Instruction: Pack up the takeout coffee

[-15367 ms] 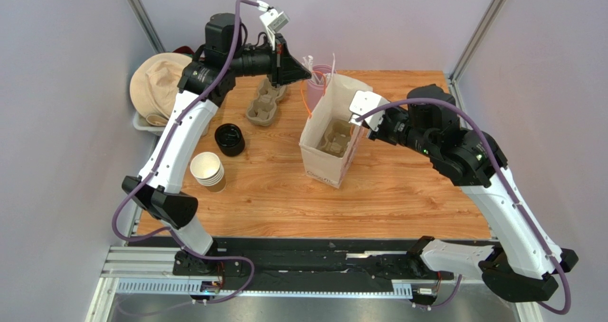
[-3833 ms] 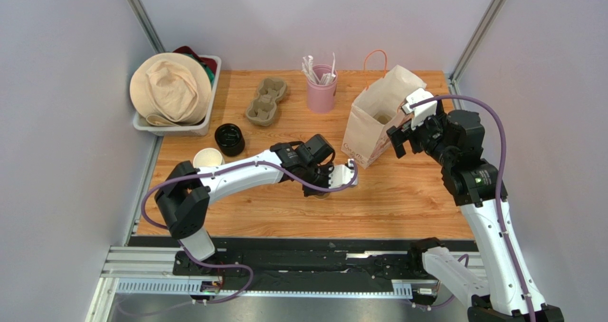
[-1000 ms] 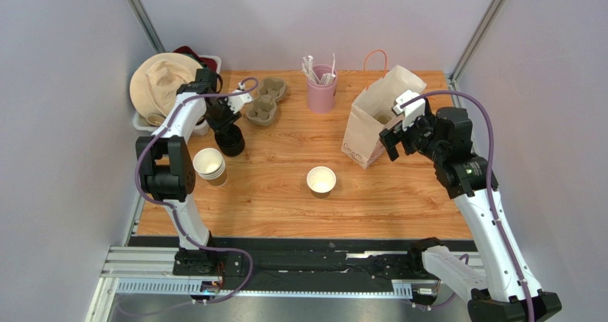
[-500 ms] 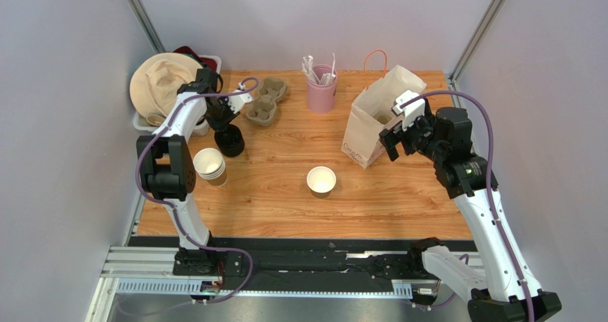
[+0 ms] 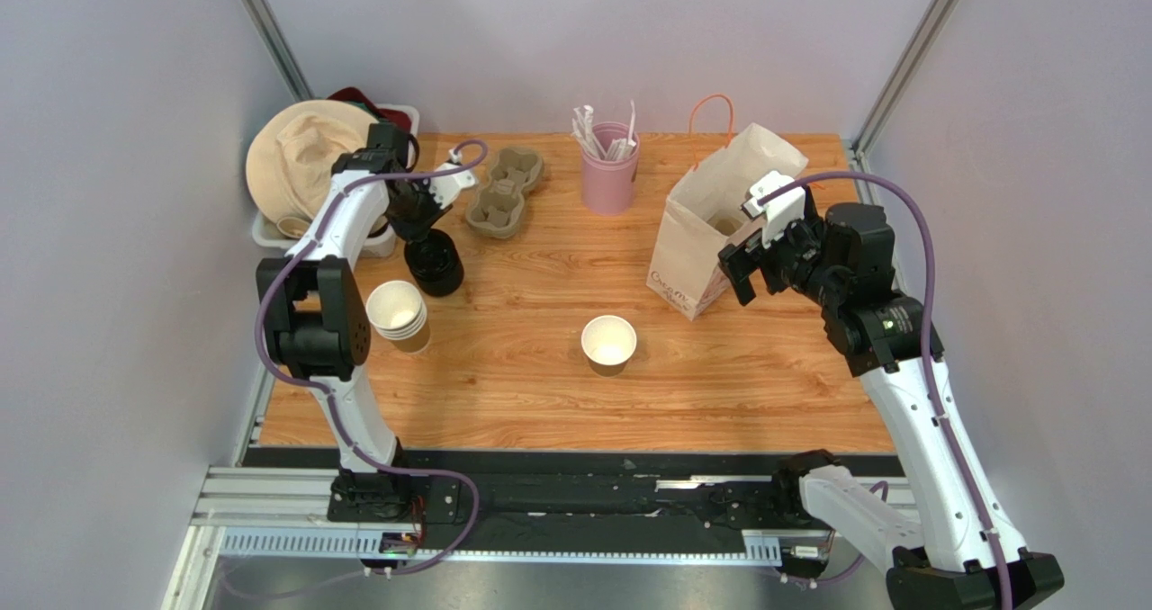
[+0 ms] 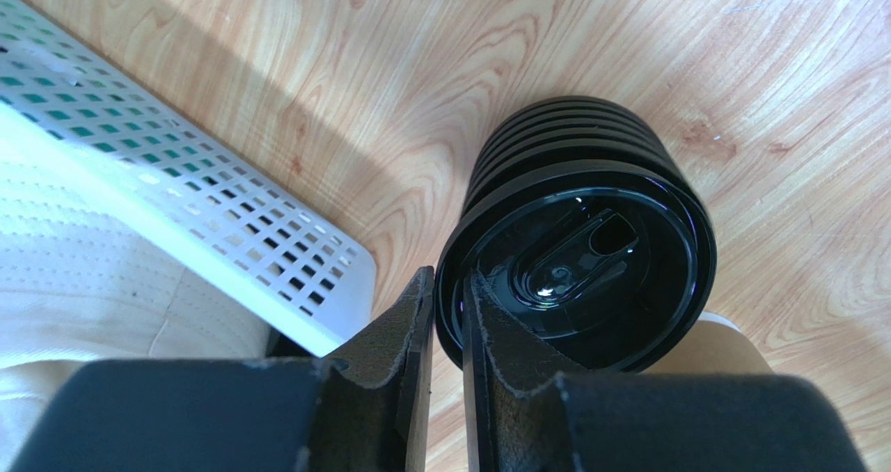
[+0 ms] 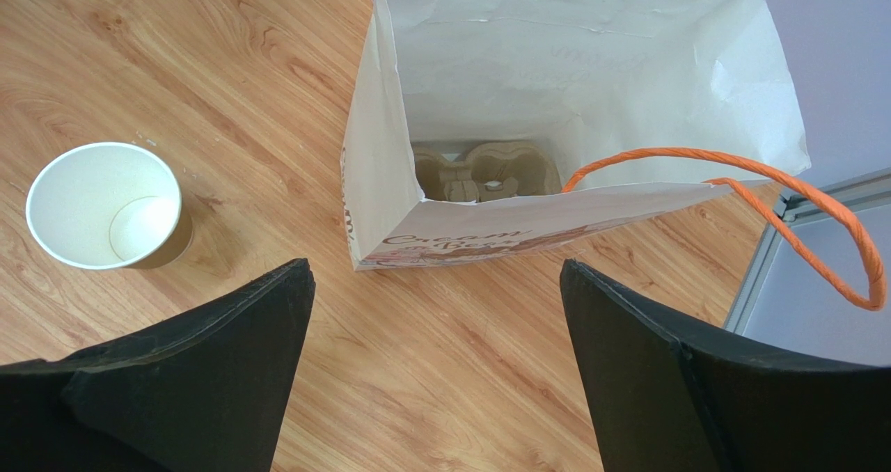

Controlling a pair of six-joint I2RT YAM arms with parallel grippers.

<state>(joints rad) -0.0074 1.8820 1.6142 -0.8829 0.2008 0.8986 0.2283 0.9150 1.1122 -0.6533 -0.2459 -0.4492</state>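
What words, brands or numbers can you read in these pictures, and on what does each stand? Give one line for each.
Bag: brown script printed low on its side, with the word "Cream" readable.
Lid: only moulded shapes, no text that can be read.
Cup: plain, no text in view.

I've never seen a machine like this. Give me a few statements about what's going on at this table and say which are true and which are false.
1. The paper cup stands upright with no lid on it. True.
2. The left pincer holds the paper cup. False: it pinches the rim of the top black lid on a stack.
3. The paper bag is empty. False: a cup carrier lies at its bottom.
4. The right pincer is open and holds nothing. True.
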